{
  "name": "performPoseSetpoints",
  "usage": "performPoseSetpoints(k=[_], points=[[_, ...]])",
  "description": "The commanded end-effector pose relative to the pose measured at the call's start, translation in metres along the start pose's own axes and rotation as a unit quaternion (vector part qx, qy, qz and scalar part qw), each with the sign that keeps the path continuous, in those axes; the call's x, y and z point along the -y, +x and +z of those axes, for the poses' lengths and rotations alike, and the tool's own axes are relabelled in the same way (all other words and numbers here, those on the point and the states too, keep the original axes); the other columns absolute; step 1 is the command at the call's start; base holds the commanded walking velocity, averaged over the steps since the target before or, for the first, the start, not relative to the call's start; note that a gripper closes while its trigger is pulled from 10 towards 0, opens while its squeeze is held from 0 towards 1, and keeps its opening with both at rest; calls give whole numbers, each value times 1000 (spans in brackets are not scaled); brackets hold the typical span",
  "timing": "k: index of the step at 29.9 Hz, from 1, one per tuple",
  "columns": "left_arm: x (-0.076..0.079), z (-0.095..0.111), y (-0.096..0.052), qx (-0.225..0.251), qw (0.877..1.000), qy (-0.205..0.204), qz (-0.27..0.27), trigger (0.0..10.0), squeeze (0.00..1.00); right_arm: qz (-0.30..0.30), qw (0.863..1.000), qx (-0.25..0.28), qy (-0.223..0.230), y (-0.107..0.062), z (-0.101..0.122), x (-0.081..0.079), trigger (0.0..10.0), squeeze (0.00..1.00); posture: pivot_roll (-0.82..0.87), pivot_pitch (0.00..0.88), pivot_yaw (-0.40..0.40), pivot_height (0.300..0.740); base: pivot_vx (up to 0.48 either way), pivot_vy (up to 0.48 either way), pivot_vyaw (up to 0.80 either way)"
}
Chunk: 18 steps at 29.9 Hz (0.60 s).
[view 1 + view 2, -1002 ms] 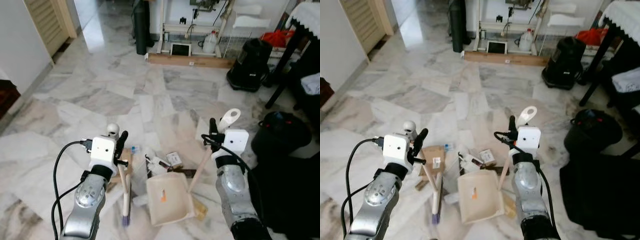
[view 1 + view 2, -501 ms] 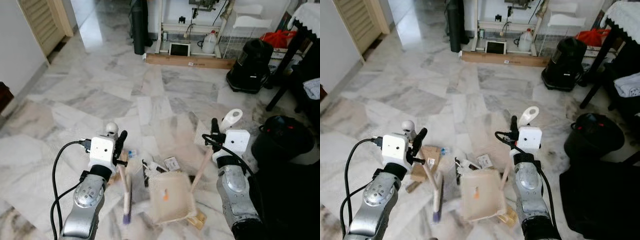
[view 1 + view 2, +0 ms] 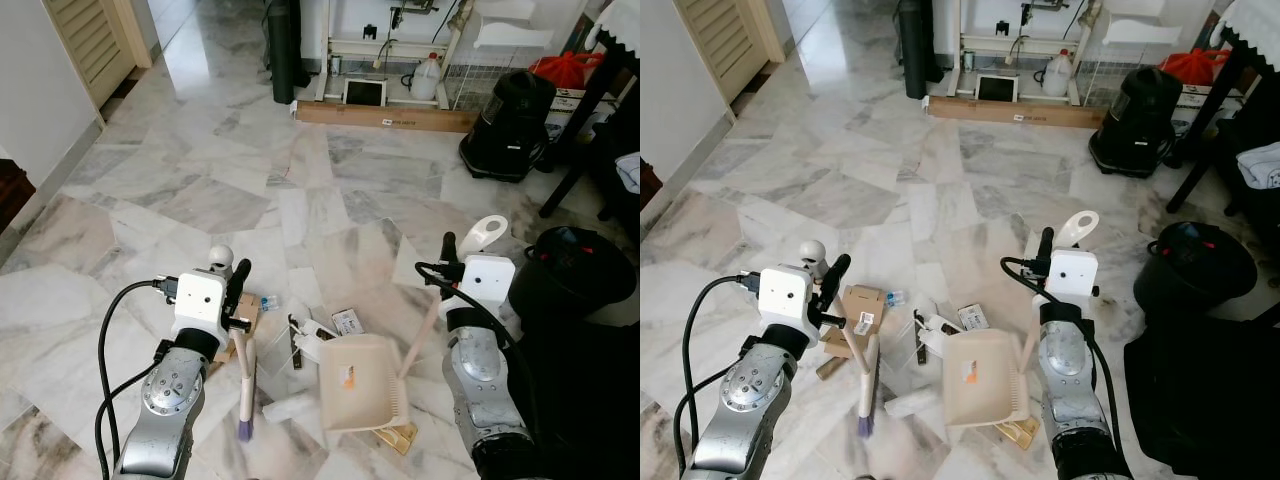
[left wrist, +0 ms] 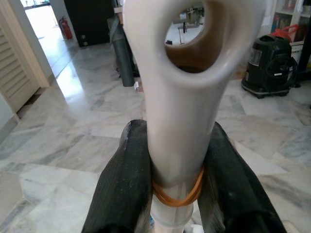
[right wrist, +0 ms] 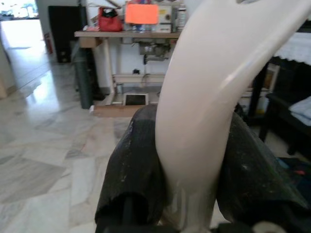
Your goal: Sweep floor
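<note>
My left gripper (image 3: 234,274) is shut on the cream handle of a hand brush (image 3: 246,380), whose purple bristles touch the marble floor. In the left wrist view both black fingers (image 4: 124,189) clamp that handle (image 4: 184,97) above an orange rubber band. My right gripper (image 3: 463,247) is shut on the long cream handle of a dustpan (image 3: 355,395), which hangs just above the floor. The right wrist view shows this handle (image 5: 204,97) squeezed between the fingers. Litter lies between brush and pan: a cardboard box (image 3: 862,300), a small carton (image 3: 347,322), a white wrapper (image 3: 310,345) and a white tube (image 3: 290,407).
A brown scrap (image 3: 400,437) pokes out under the pan's near edge. A black round bin (image 3: 575,270) and dark cloth (image 3: 580,400) crowd the right side. A black vacuum (image 3: 515,110), a wooden plank (image 3: 385,115) and a sewing table stand at the back. Open marble floor stretches left and ahead.
The dustpan swung, blurred half a second ago, and now hangs a little further right. My right arm shifted right with it. The head camera also moved slightly.
</note>
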<state>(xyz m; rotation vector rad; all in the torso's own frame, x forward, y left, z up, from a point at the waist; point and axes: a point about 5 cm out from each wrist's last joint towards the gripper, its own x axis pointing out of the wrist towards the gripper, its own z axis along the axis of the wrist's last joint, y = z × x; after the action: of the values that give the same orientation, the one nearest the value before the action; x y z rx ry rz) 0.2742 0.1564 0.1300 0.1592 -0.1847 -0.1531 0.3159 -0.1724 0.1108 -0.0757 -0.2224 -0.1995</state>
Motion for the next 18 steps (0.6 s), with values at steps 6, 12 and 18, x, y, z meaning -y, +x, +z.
performPoseSetpoints(k=[6,12,18], points=[[-1,8,-1,17,1000,5,-6,10000,0,-17,1000,5,-16,1,-1,5,10000,0,84,151,-7,740,0,0,0],[0,5,-3,4,1000,3,-26,10000,0,-27,999,-14,-40,-3,-10,7,10000,0,90,156,-2,740,0,0,0],[0,3,-4,-4,999,1,-37,10000,0,-40,997,-35,-57,-7,-21,11,10000,0,96,159,1,740,0,0,0]])
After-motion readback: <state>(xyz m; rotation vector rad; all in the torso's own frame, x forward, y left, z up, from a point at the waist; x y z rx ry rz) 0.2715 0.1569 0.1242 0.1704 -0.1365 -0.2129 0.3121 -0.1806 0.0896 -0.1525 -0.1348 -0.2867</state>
